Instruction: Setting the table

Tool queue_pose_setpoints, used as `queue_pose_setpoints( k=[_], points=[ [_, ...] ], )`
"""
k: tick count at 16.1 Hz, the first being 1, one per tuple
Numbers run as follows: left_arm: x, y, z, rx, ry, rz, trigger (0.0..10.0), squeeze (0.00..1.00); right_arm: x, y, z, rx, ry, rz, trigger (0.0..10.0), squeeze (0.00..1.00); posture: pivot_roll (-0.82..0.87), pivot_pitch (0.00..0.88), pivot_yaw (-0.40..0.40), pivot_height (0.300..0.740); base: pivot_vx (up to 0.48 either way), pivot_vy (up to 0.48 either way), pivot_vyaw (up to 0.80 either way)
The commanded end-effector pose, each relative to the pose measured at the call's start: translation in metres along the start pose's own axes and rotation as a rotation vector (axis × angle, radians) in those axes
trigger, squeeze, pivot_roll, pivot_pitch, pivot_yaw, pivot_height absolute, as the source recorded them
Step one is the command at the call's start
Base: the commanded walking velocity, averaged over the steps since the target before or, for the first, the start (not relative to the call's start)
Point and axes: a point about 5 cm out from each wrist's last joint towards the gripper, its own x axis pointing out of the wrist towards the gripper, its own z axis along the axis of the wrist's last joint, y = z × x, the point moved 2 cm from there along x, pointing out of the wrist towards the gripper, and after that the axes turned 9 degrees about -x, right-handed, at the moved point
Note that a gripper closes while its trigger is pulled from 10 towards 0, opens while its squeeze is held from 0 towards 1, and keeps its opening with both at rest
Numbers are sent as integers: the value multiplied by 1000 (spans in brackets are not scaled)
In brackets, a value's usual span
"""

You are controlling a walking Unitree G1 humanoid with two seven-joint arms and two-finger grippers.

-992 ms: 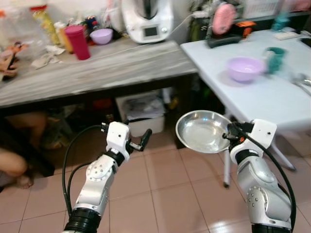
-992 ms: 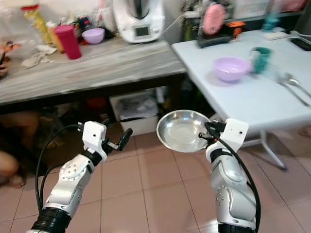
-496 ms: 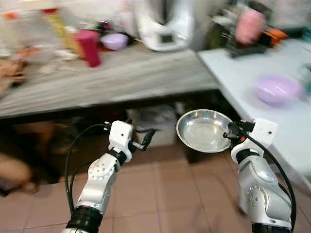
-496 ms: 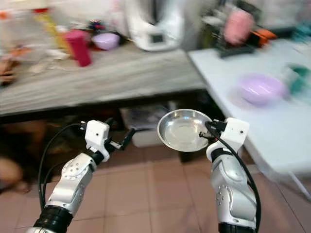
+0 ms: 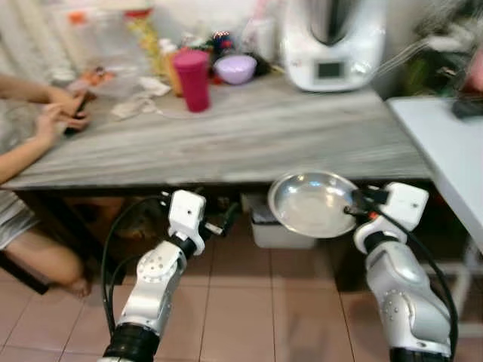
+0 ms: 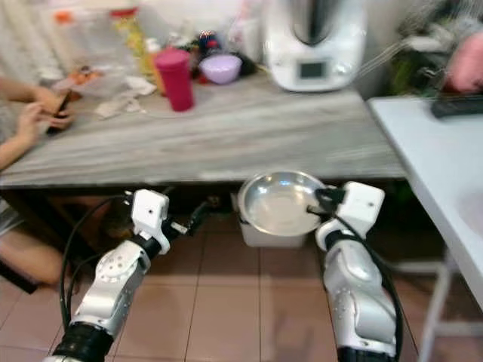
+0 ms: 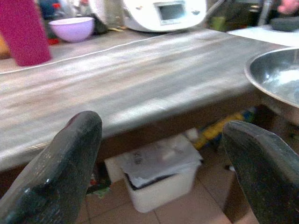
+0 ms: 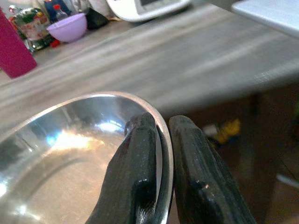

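Pinching the shiny round steel bowl (image 5: 314,204) by its rim, my right gripper (image 5: 355,211) holds it before the grey bench (image 5: 249,136); left gripper (image 5: 224,220) spread, empty.

Bare grey counter (image 5: 249,136) ahead, cup (image 5: 193,79) and appliance (image 5: 332,41) at back

right hand (image 5: 353,212) pinched closed, left hand (image 5: 220,226) fingers spread

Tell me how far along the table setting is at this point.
Early to midway. Done: the right gripper has pinched a steel bowl by its rim. In hand: the bowl is carried above the floor, in front of the grey counter. Left: setting it down on a table. The left gripper is open and holds nothing.
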Motion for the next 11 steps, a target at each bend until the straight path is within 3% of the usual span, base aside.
queue_pose_setpoints(
  k=[1,8,11],
  points=[
    [-2,8,4,20,-5,10,10000,0,1,11,9,13,-41,30,10000,0,-304,0,66,740,431,0,0],
    [-4,4,1,15,2,-7,10000,0,3,8,10,-6,-46,2,10000,0,-293,0,57,740,419,0,0],
    [-6,-1,4,-11,-19,-19,10000,0,4,5,9,-15,-44,-22,10000,0,-291,0,61,740,0,0,0]
  ],
)
